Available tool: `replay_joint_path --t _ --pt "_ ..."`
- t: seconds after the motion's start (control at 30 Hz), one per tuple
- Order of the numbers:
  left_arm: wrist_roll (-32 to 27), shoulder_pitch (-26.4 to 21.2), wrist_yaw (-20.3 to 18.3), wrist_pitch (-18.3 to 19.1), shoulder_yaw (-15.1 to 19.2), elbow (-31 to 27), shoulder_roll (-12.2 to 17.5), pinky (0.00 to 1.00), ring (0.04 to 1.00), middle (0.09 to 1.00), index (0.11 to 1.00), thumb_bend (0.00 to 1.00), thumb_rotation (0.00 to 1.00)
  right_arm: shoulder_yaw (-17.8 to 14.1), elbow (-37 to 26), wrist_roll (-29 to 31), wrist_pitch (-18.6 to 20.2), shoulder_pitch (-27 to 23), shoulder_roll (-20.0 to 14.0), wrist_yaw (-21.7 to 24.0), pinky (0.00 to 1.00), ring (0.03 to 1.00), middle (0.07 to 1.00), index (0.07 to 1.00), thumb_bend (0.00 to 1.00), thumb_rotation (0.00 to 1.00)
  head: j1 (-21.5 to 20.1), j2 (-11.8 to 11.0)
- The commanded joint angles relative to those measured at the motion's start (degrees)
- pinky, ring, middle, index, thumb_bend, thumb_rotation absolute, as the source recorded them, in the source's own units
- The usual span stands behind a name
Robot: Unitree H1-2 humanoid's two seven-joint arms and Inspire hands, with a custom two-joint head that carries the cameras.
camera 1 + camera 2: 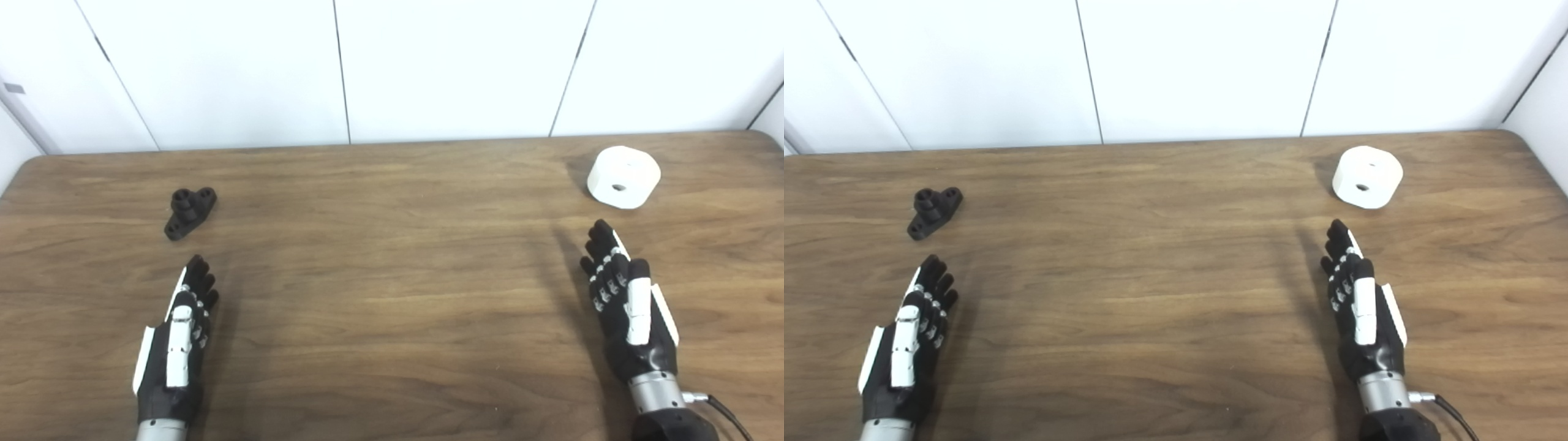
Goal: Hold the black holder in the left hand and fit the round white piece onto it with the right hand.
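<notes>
Left robot hand (174,340) near bottom left, fingers straight and slightly spread, holding nothing, over the wooden counter (392,294). Right robot hand (628,312) bottom right, same: fingers extended, empty. Black holder (190,211) lies on the counter just beyond the left fingertips, not touching. Round white piece (623,176) sits farther back on the right, beyond the right fingertips, centre hole facing up. White panelled wall (392,67) behind the counter.
</notes>
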Motion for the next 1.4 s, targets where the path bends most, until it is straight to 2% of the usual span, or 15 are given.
replay_joint_path --t 0.0,0.33,0.5,0.67,0.87,1.03,1.27,1.37 --pt "0.4 2.1 0.1 0.3 -0.4 0.2 -0.9 1.0 1.0 1.0 1.0 0.41 1.0 -0.1 -2.2 0.5 -0.9 3.0 -0.5 0.5 1.0 1.0 0.98 0.956 0.57 1.0 0.1 0.1" --pt "-0.1 1.9 -0.1 0.2 -0.4 0.5 -0.8 1.0 1.0 1.0 1.0 0.41 0.98 0.0 -2.0 0.4 -1.0 2.9 -0.3 0.6 1.0 1.0 0.983 0.955 0.57 1.0 -0.4 -0.1" --pt "0.0 2.1 -0.2 -0.3 -0.3 0.6 -0.8 1.0 1.0 1.0 1.0 0.39 1.0 0.1 -2.5 -0.1 -1.0 3.1 -0.2 0.5 1.0 1.0 0.978 0.957 0.57 1.0 -0.1 -1.4" --pt "0.4 2.5 -0.4 -1.5 -0.7 1.4 -1.1 1.0 1.0 1.0 1.0 0.42 0.96 0.0 -1.8 -0.6 -2.0 3.7 -0.2 0.4 1.0 1.0 0.975 0.951 0.57 1.0 4.8 -4.9" --pt "0.8 3.5 -0.5 -2.2 -1.8 1.5 -1.9 1.0 1.0 1.0 1.0 0.41 0.97 -0.7 0.4 0.2 -3.9 4.0 -1.0 1.7 1.0 1.0 0.996 0.967 0.57 1.0 9.7 -8.3" --pt "1.8 4.0 -0.5 -3.0 -2.6 2.0 -2.1 1.0 1.0 1.0 1.0 0.39 0.96 -1.1 0.4 0.6 -3.1 4.3 -1.3 2.0 1.0 1.0 0.998 0.972 0.58 1.0 12.5 -10.2" --pt "4.6 4.5 0.7 -3.7 -3.7 1.7 -3.4 1.0 0.994 0.999 1.0 0.47 0.88 -1.8 0.6 0.3 -2.9 4.6 -1.9 3.0 1.0 1.0 1.0 0.976 0.66 1.0 16.0 -11.9" --pt "4.7 4.8 0.8 -4.1 -4.1 1.8 -3.9 1.0 0.995 0.999 1.0 0.47 0.85 -2.6 1.2 0.5 -3.2 4.6 -1.6 2.7 1.0 1.0 0.983 0.958 0.69 1.0 17.7 -12.8"
